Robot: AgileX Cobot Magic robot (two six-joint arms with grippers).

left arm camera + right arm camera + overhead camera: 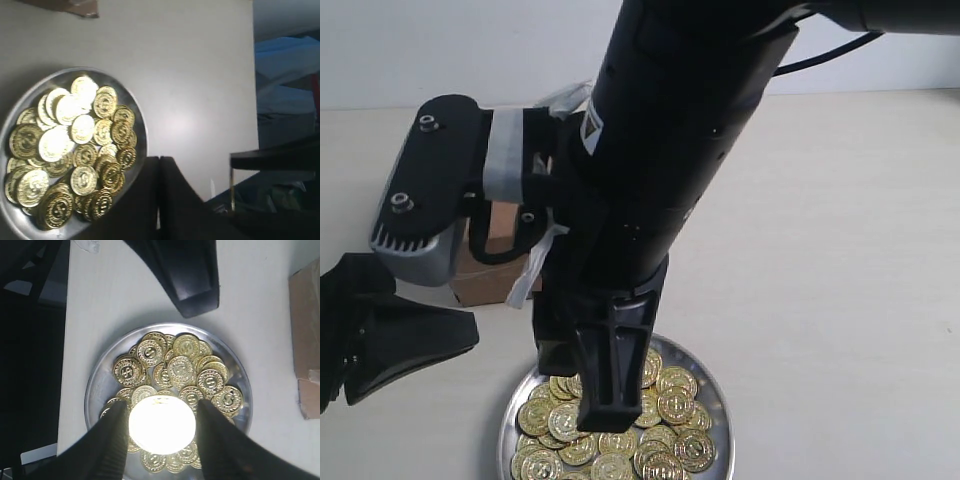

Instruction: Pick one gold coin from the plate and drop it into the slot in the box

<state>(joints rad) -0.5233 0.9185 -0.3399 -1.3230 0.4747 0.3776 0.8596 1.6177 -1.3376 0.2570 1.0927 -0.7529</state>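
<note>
One coin (161,426), glaring bright in the right wrist view, is sitting between the two fingers (112,445) of the right gripper (161,409) and touching both. The jaws are standing wide, closed on the coin's rim, and are holding it above the plate (95,390). This single plate is lying on the pale table (840,250) at the near edge of the exterior view. It is carrying some two to three dozen overlapping coins (182,367); an exact count is not possible. The right arm (660,150) is reaching steeply down from the top of the exterior view, its gripper pointing at the plate's middle and hiding part of the coins. The left gripper (410,345) is hovering near the plate's left side, jaws pressed together and holding nothing. One box (485,275) is standing behind the plate, largely masked by the right arm and the grey camera housing (425,185) mounted on it.
</note>
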